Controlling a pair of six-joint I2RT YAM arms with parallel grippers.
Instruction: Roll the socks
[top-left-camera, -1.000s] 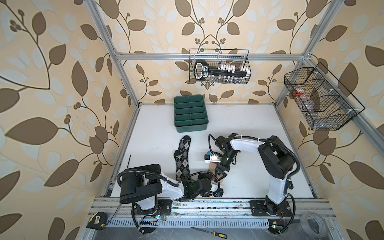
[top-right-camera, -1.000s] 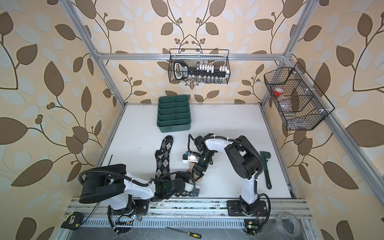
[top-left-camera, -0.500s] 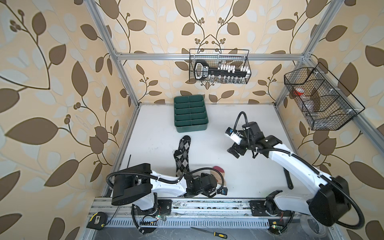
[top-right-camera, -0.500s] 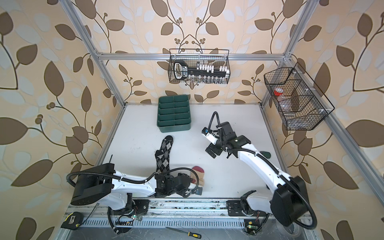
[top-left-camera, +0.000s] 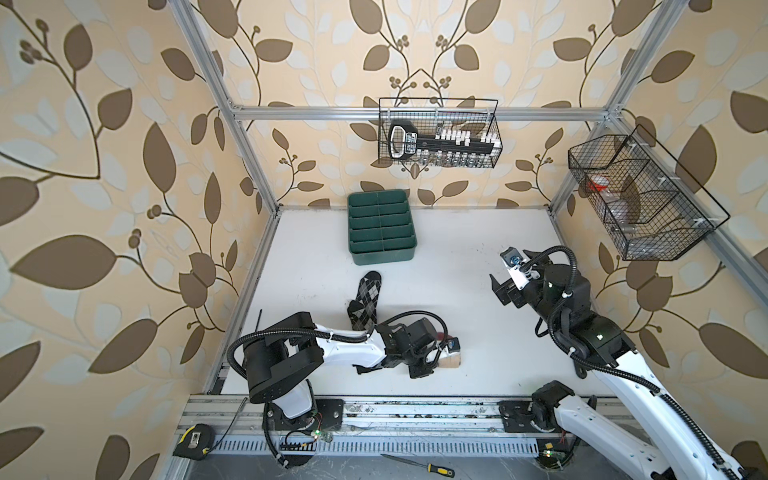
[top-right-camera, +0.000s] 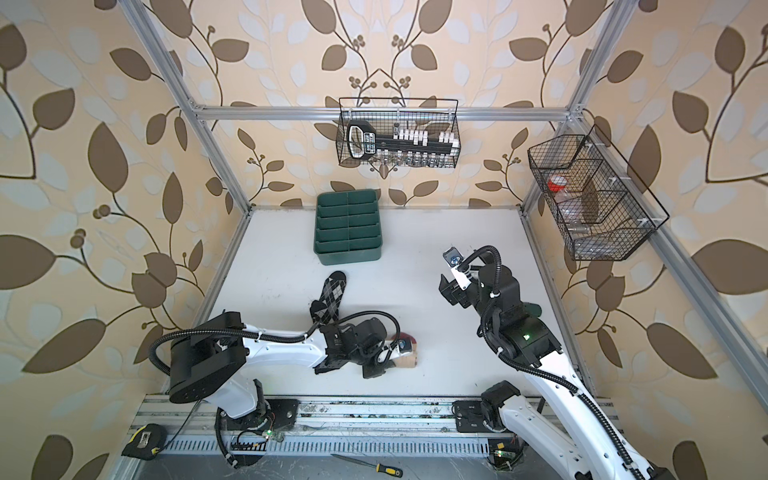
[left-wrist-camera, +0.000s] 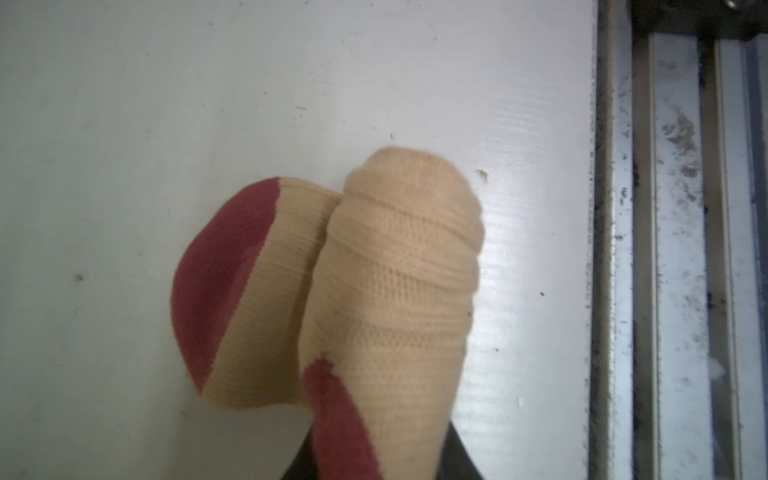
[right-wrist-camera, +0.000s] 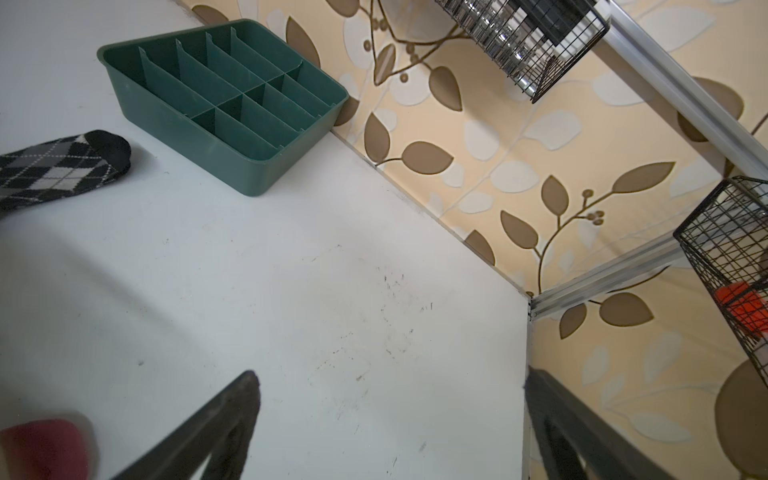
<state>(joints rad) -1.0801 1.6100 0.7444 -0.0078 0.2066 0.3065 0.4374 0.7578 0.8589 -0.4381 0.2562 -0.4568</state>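
The left wrist view alone shows the beige sock (left-wrist-camera: 395, 291) close up. It is wound into a thick ribbed roll, with a maroon patch at its near end and the maroon-tipped flap lying flat beside it. The roll runs out from between the dark jaws of the left gripper (top-left-camera: 439, 360), which pinch it. In both top views the wrist hardware covers most of this sock, leaving only a beige end (top-right-camera: 408, 361) and a bit of the maroon part in sight.

The right wrist view shows the right gripper (right-wrist-camera: 390, 378) with its jaws spread wide above bare tabletop (right-wrist-camera: 332, 270), holding nothing. The toe of the argyle sock (right-wrist-camera: 58, 170) lies off to one side there. A top view shows that sock (top-left-camera: 365, 301) stretched flat, with its lower end running under the left arm.

The green divided tray (top-left-camera: 382, 255) sits at the back of the tabletop, and its compartments show only their own green floors. The wire basket on the back wall (top-left-camera: 436, 100) holds a black-handled tool and rows of small white and metal pieces. The side basket (top-left-camera: 665, 249) holds a red-topped item (top-left-camera: 598, 183); its other contents are too dim to tell.

The beige roll lies near the tabletop's front edge, close to the aluminium rail (left-wrist-camera: 665, 249). A wide stretch of white surface separates the two grippers.
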